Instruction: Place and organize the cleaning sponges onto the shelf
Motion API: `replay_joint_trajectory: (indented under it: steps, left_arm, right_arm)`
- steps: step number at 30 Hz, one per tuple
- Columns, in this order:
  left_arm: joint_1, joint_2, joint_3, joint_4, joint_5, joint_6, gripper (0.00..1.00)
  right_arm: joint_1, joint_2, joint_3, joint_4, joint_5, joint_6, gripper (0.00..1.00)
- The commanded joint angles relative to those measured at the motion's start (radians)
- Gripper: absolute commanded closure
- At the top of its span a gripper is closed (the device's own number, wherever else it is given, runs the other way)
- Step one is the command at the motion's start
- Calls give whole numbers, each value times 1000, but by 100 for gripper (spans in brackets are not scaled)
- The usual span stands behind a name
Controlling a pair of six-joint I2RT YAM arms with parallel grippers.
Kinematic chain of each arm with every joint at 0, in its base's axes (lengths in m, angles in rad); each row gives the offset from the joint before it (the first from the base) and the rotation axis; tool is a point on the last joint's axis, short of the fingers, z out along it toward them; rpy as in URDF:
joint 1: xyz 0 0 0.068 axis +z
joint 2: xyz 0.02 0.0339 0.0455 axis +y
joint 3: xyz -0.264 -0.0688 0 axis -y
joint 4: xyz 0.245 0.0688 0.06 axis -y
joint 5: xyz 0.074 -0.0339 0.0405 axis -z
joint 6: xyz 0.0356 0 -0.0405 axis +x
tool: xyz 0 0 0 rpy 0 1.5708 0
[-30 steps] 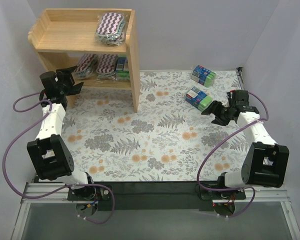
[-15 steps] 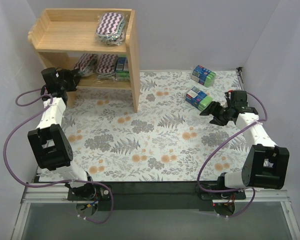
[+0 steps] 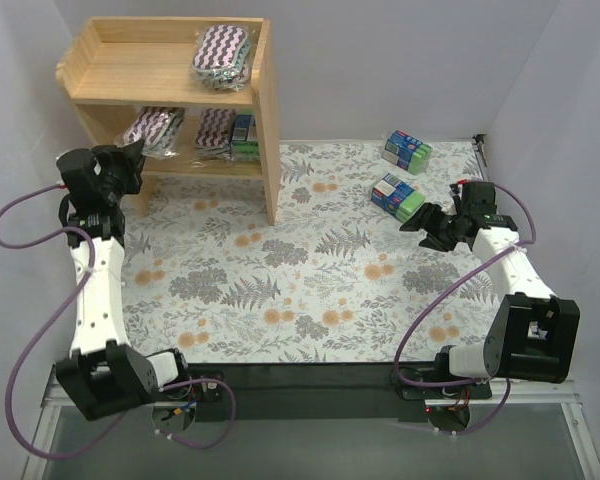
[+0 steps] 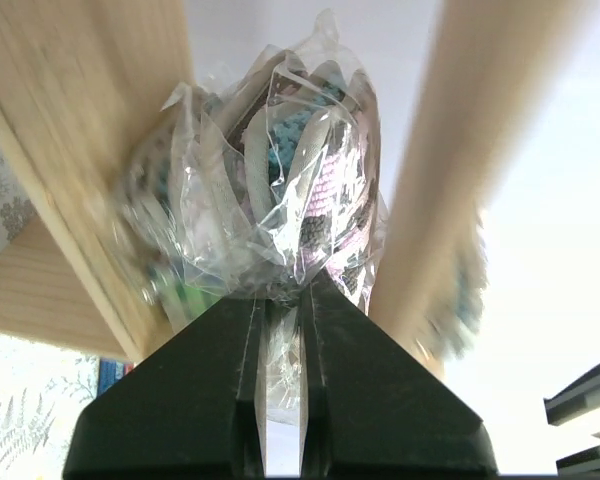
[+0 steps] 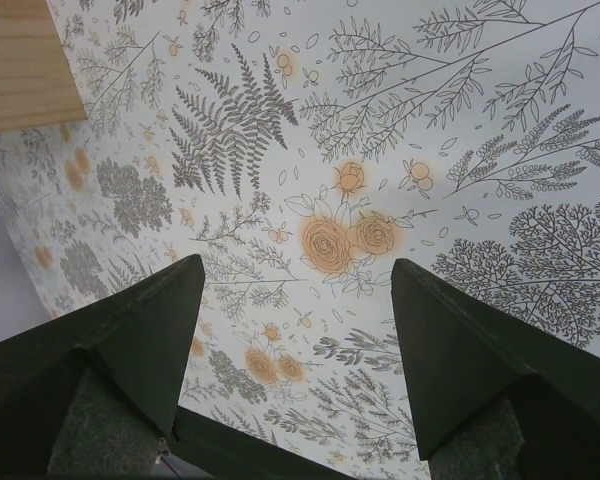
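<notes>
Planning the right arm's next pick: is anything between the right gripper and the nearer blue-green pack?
Nothing visible does. The right gripper hangs open just beside the nearer pack, with only bare floral mat between them. The other pack lies farther back, off that path.

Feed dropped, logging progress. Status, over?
Left tool shut on purple sponge, at shelf lower level. Right tool open, empty, over table. Two blue packs on table, not shelved. Nothing blocking.
</notes>
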Motion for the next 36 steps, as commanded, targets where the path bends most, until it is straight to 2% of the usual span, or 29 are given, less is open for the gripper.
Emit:
replay_joint_trajectory:
  steps: [1, 2, 6, 10, 16, 19, 23, 28, 36]
  left_arm:
    - [6, -161, 60, -246, -80, 63, 100]
    - [6, -184, 69, -340, -100, 76, 100]
    - [6, -287, 106, -523, -121, 127, 100]
    - [6, -347, 175, -643, -144, 189, 100]
    - [6, -344, 235, -510, -152, 167, 100]
    - [6, -295, 304, -426, -112, 152, 100]
    - [5, -212, 387, -378, -164, 153, 100]
    - [8, -35, 493, -283, -201, 156, 100]
    - [8, 260, 749, -251, -219, 136, 100]
  right_arm:
    - [2, -21, -3, 7, -17, -22, 30]
    - [2, -18, -2, 7, -17, -22, 30]
    - [4, 2, 14, 2, -17, -25, 31]
    - [10, 26, 34, -7, -13, -30, 31]
    - [11, 43, 38, -7, -10, -33, 31]
    - [13, 46, 38, -7, -6, -36, 31]
    - [13, 48, 41, -5, -3, -38, 31]
    - [13, 57, 55, -7, -1, -39, 31]
    - [13, 62, 64, -4, -3, -38, 31]
